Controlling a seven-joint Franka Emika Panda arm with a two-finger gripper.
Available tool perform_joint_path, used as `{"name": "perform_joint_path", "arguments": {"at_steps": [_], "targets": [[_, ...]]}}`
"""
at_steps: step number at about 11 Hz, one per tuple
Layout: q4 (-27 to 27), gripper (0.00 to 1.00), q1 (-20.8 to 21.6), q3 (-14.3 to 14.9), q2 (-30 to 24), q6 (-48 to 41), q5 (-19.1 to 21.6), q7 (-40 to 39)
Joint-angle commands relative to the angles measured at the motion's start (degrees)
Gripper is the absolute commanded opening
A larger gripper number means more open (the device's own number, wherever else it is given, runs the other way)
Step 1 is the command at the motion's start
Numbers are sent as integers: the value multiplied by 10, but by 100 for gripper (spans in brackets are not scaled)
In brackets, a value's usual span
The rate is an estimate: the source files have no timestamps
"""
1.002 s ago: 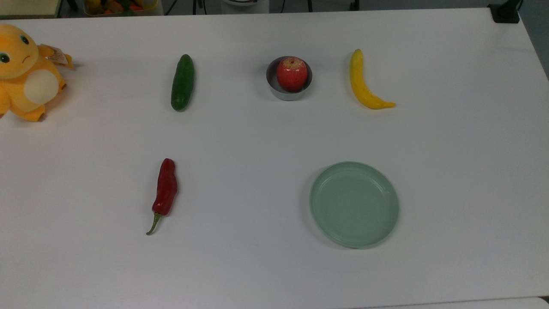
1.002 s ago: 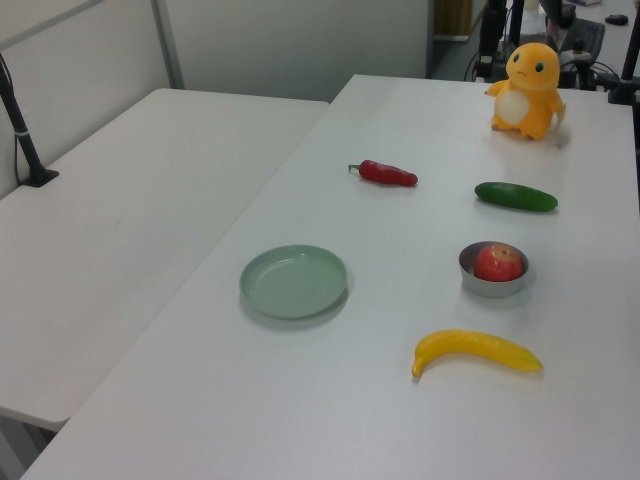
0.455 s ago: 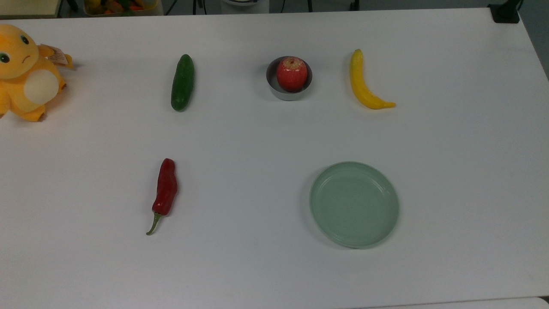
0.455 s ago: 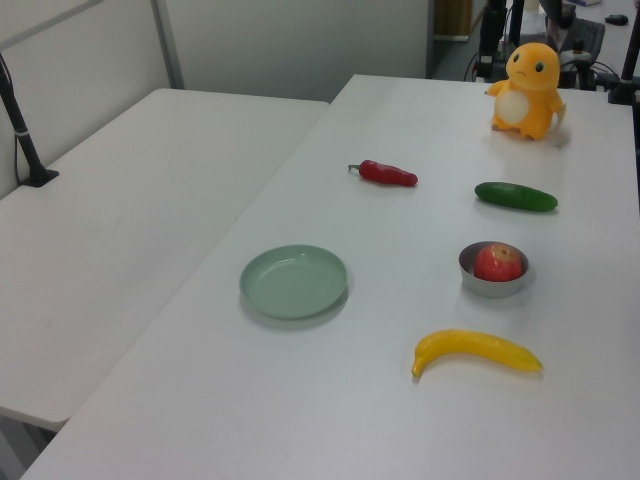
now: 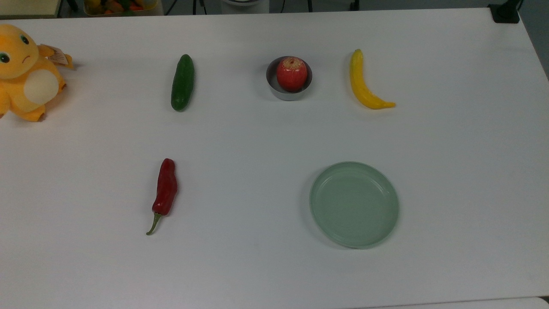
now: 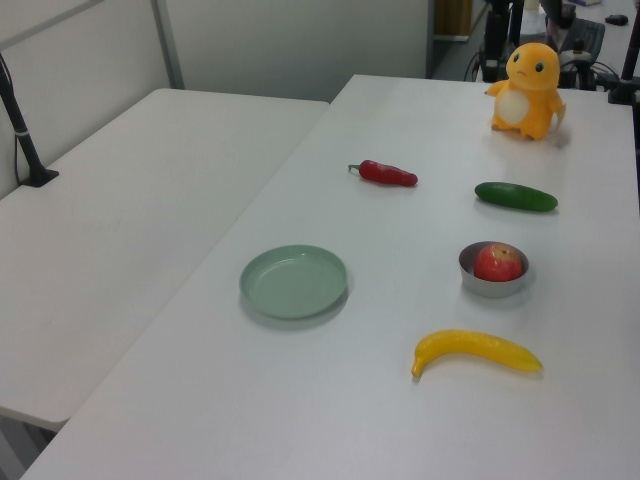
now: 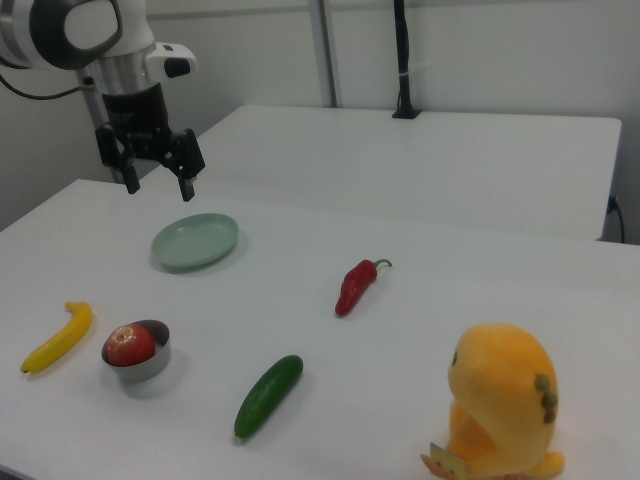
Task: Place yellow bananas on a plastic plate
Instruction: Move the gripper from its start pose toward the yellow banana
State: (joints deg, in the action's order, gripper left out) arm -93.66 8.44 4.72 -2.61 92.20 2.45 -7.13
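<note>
No readable text anywhere that I can make out. The only thing that looks like a label is the little paper tag on the orange plush toy (image 5: 26, 73): it shows at the plush's side in the top view and at its base in the right view (image 7: 505, 405), but whatever is printed on it is too small for me to read. No brand marks, numbers or signs on the white table (image 5: 257, 137) or on my own arm either.
</note>
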Motion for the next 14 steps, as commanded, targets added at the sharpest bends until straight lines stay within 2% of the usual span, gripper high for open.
{"name": "perform_joint_path", "arguments": {"at_steps": [1, 4, 10, 13, 14], "targets": [[-22, 100, 11, 6, -14, -59, 10, -55], [-52, 100, 13, -8, -18, -126, 10, -114], [-163, 100, 13, -111, -1, -115, 8, -120], [-187, 100, 12, -160, 0, -65, 34, -105], [-188, 100, 13, -174, 3, -42, 38, -77]]}}
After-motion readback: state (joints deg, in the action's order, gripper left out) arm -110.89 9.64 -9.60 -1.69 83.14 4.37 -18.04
